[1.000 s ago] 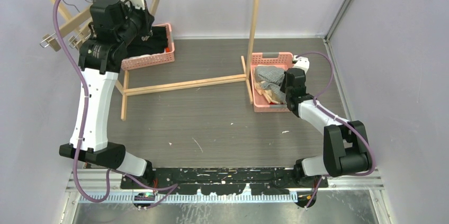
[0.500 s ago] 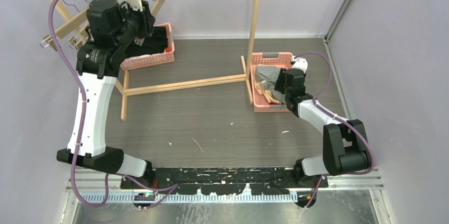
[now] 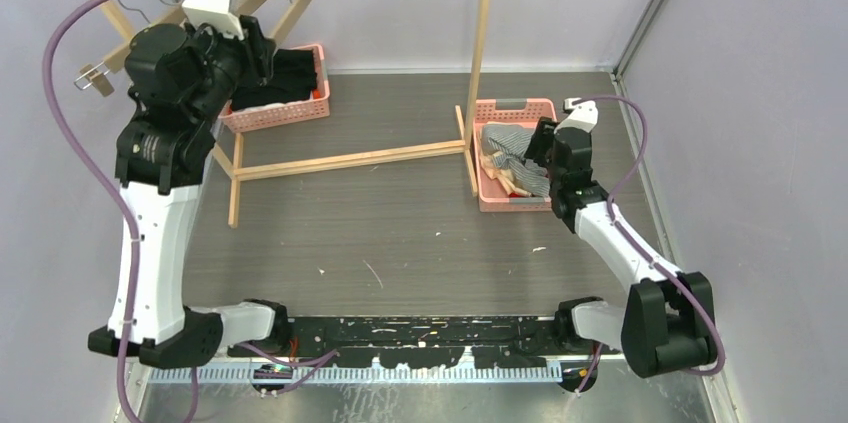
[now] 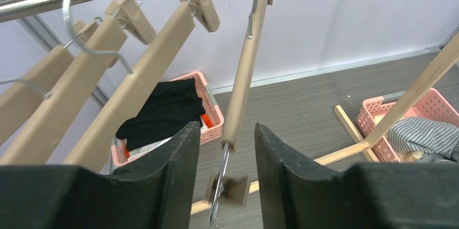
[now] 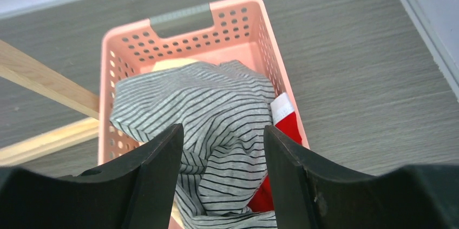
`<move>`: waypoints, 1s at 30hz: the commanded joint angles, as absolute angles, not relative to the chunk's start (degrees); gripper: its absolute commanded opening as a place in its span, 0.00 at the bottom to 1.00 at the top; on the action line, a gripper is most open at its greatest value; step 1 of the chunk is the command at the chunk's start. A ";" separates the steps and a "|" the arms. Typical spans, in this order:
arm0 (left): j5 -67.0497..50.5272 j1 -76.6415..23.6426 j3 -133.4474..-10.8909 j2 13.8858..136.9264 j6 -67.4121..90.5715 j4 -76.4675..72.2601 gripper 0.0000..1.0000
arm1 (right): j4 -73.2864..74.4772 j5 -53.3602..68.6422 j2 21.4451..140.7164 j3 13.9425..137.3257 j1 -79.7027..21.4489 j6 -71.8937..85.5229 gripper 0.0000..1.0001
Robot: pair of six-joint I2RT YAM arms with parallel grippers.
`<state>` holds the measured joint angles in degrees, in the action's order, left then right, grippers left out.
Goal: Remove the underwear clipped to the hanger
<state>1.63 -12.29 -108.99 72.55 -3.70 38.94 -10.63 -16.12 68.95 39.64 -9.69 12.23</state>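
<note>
Left gripper (image 4: 226, 131) is hanging at the rail of the rack (image 3: 478, 43), fingers spread on either side of a wooden hanger (image 4: 246, 61) and clear of it. Right gripper (image 5: 222, 129) is hovering just right of the rack's right post, fingers spread, gripping nothing. Striped underwear (image 5: 216, 110), red underwear (image 5: 281, 126) and beige underwear (image 3: 505, 178) are lying heaped in the pink basket (image 5: 178, 20) beside that post.

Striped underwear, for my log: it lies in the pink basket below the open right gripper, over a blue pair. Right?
No: in the right wrist view the red underwear, not a blue pair, lies under the striped underwear in the pink basket.
</note>
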 commanded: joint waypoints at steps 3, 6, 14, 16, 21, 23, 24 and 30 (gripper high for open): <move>5.42 -12.01 -104.92 65.19 -5.65 36.47 0.50 | -10.43 -15.12 61.99 40.82 -10.18 11.18 0.62; 4.65 -12.03 -101.44 61.45 -5.74 38.30 0.52 | -8.21 -14.96 59.09 41.95 -10.45 10.59 0.62; 6.10 -12.03 -94.51 52.89 -0.53 44.54 0.98 | -4.44 -14.63 54.27 43.07 -10.84 10.50 0.61; 6.08 -12.04 -92.90 51.08 0.89 46.71 0.98 | -3.85 -14.68 53.51 43.06 -10.89 10.52 0.61; 8.16 -12.04 -87.87 43.83 5.53 48.50 0.98 | -3.43 -14.26 52.65 42.89 -11.37 10.56 0.61; 8.28 -12.02 -84.60 40.28 6.11 47.60 0.98 | -3.42 -13.79 52.68 42.91 -11.57 10.79 0.61; 8.85 -12.02 -83.45 38.92 6.42 47.70 0.98 | -3.50 -13.62 52.78 42.89 -11.73 10.92 0.61; 12.81 -12.03 -80.46 35.54 7.58 52.47 0.98 | -3.54 -13.38 52.95 42.99 -12.71 10.91 0.61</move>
<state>9.43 -12.25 -81.97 36.03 5.67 50.81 -1.69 -13.87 53.89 40.29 -11.92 10.92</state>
